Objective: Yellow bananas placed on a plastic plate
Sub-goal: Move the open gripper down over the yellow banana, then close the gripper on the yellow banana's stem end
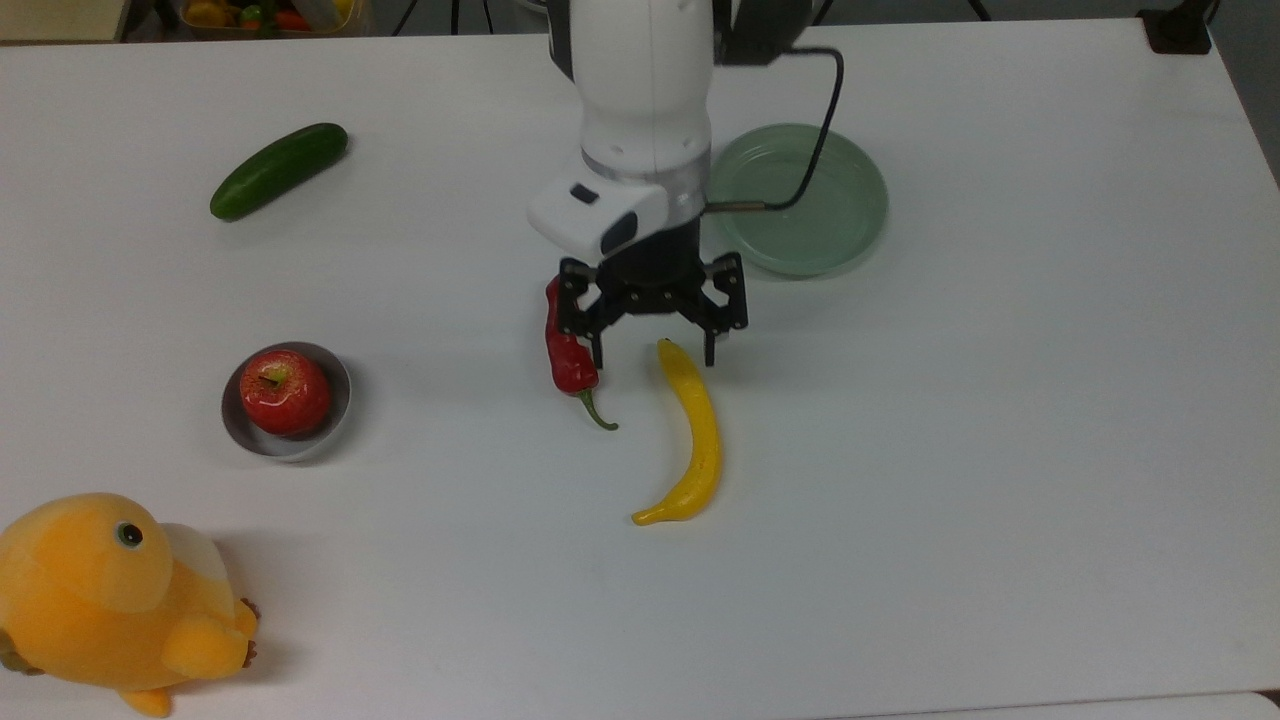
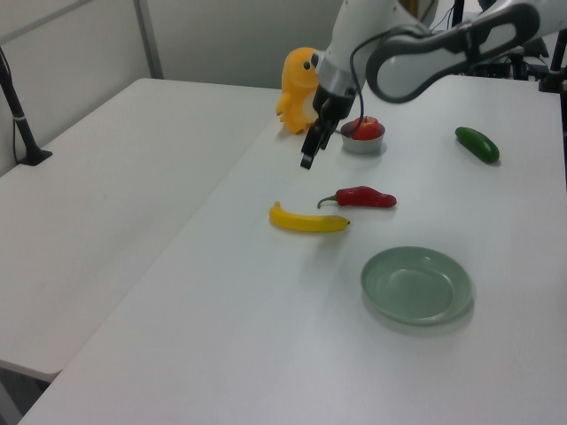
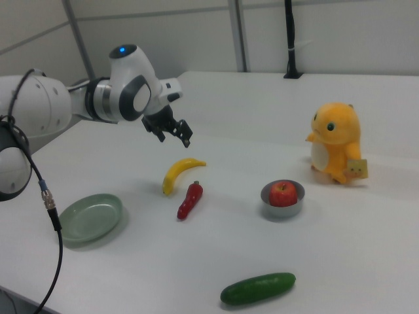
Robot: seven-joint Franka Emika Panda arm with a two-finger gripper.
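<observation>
Your gripper (image 1: 652,355) is hanging wide open and empty above the bench (image 1: 1000,450), roughly over the gap between the chili (image 1: 568,350) and the banana (image 1: 692,430). In the top view one fingertip sits right over the chili and the other just beside the banana's upper tip. The banana lies flat mid-bench, well apart from the plate (image 1: 840,240). Biggest risk I'd say: drop straight down from here and you pinch the chili or knock it into the banana. Grabbing the banana by that pointed end could also let it swing or slip out. Also watch the arm's cable (image 1: 825,120) looping beside the wrist at drop-off.
</observation>
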